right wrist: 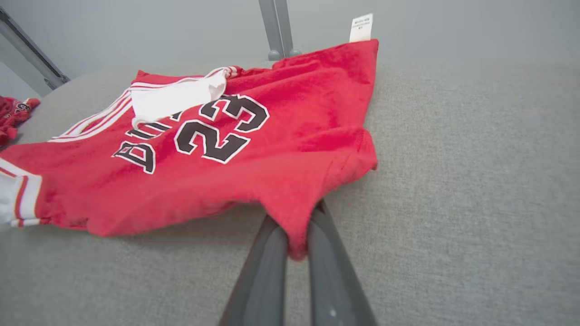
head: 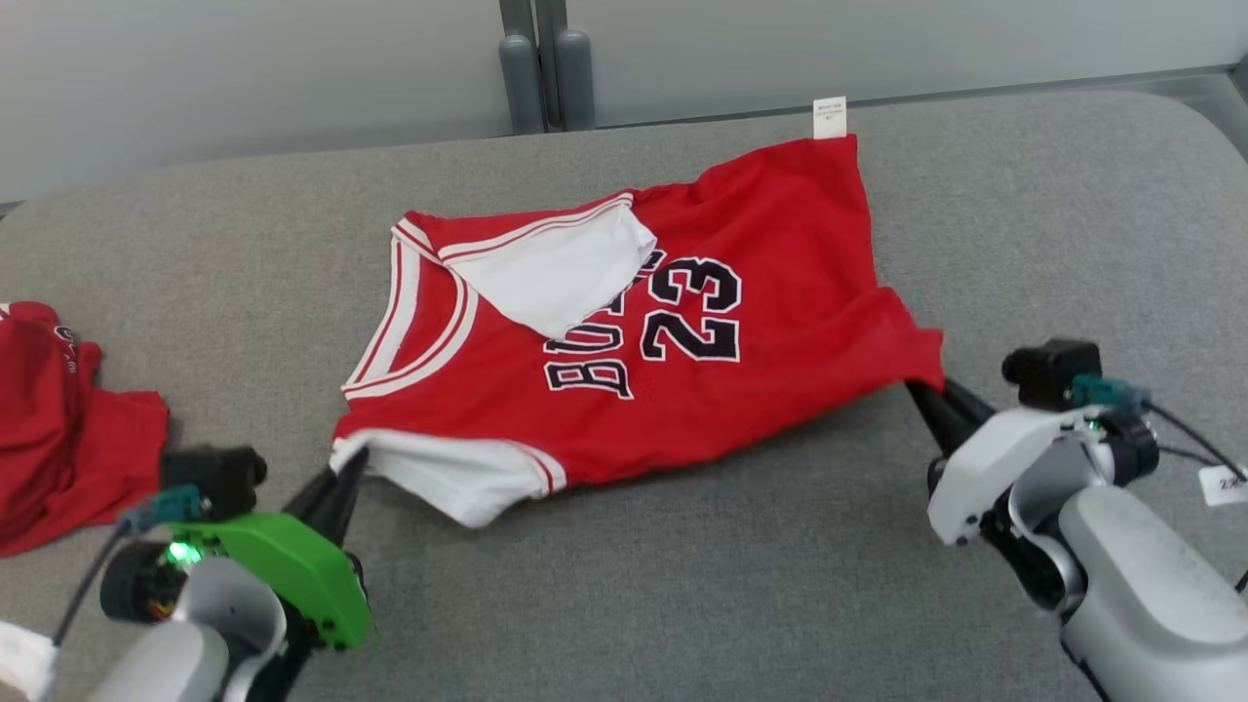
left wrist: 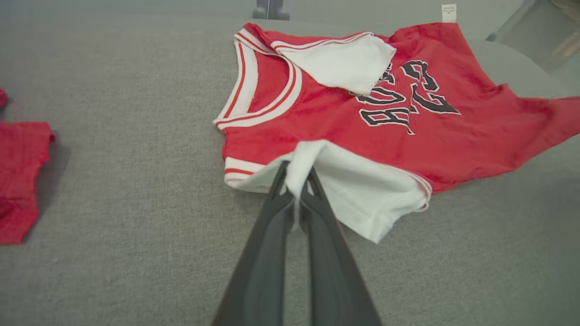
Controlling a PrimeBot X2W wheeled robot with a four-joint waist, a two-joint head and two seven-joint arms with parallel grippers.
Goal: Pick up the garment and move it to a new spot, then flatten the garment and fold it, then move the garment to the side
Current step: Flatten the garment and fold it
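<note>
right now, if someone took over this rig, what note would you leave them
Left claw: shut on the near white sleeve of the jersey.
Right claw: shut on the near red hem corner, which is raised a little off the grey table.
Jersey: spread front up mid-table, held between both claws; far sleeve flopped over part of the lettering.
Second red garment: crumpled at the robot's left.
Done: jersey laid out, seemingly mostly flat.
Left: smooth out the far sleeve, fold, move it aside.
</note>
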